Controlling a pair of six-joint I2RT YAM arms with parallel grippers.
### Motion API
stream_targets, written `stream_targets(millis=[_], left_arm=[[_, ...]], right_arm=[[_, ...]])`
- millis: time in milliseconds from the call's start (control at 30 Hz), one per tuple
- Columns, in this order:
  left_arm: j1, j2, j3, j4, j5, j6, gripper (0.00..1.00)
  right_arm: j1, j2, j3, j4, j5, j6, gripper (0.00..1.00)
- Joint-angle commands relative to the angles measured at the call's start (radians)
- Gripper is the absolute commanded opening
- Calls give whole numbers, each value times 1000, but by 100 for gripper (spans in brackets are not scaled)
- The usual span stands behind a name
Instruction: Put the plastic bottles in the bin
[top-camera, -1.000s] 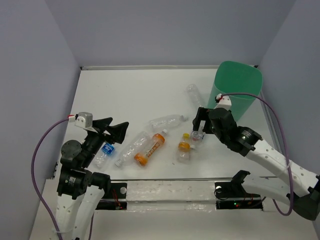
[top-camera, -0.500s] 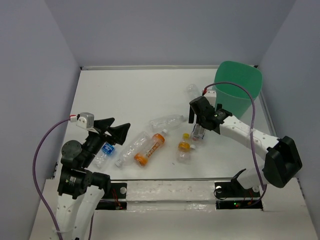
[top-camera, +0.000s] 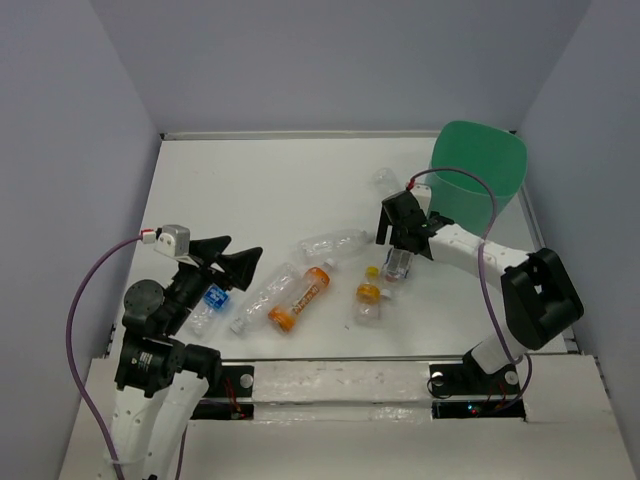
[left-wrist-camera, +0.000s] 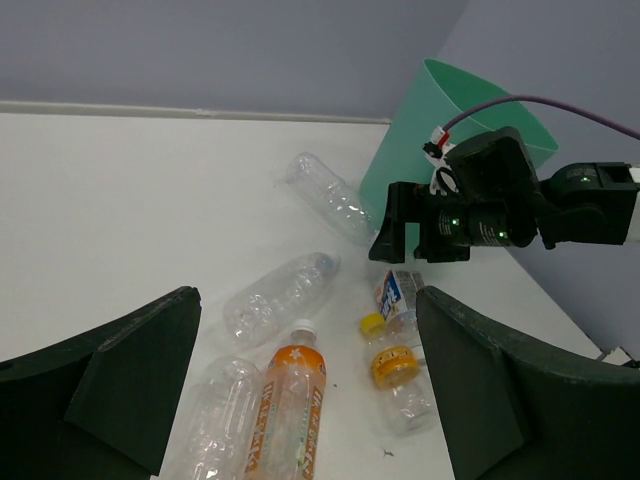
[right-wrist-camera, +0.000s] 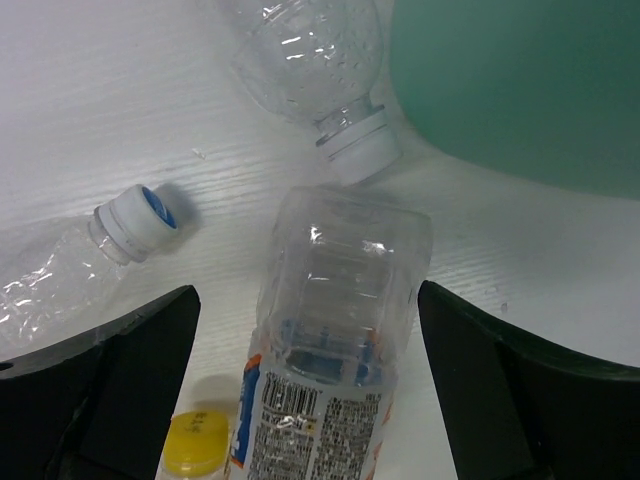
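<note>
Right gripper (right-wrist-camera: 310, 390): jaws wide open above white-labelled bottle (right-wrist-camera: 340, 290), nearer right edge of desk (top-camera: 260, 180). Best go lower, squeeze middle softly. Bin (top-camera: 485, 160) at far right corner. Left gripper (top-camera: 228, 263): jaws open, empty.

The mint-green bin (top-camera: 478, 170) stands upright, mouth open. A clear bottle (top-camera: 388, 186) lies just beside its left wall. Nearer than the bin and to its left lies a white-labelled bottle (top-camera: 397, 265), with a yellow-capped bottle (top-camera: 368, 298) just beside it. Farther left of the bin lie a blue-capped bottle (top-camera: 332, 243), an orange-labelled bottle (top-camera: 300, 297) and a crumpled clear bottle (top-camera: 263, 298) side by side. The blue-labelled bottle (top-camera: 206, 307) lies farthest from the bin.
</note>
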Motion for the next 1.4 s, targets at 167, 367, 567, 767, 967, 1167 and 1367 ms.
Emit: stream_targets(millis=[167,367,567,767,967,1167,1367], left_arm=[[-4,27,-2,48,30,12,99],[-4,27,-2,48,32,14,99],[-2,31,-4,54,33,14,99],[-4,30,-4,54,30,9,99],[-4,34,-4,55,36,8,99],[-4,28,-5,55,36,9,99],[-13,11,-4,48,17,9,99]], right_arm=[[-34,62,-27,116,15,57,92],[-34,53,-53,131,15,67,72],[22,-120,-46,93,87,8,51],[177,-292,54,-24,204,-54,48],[229,-443,224,3,192,-227,47],[165,-434,364,527,453,-763,42],[-138,-267,504,627,410,-876,40]])
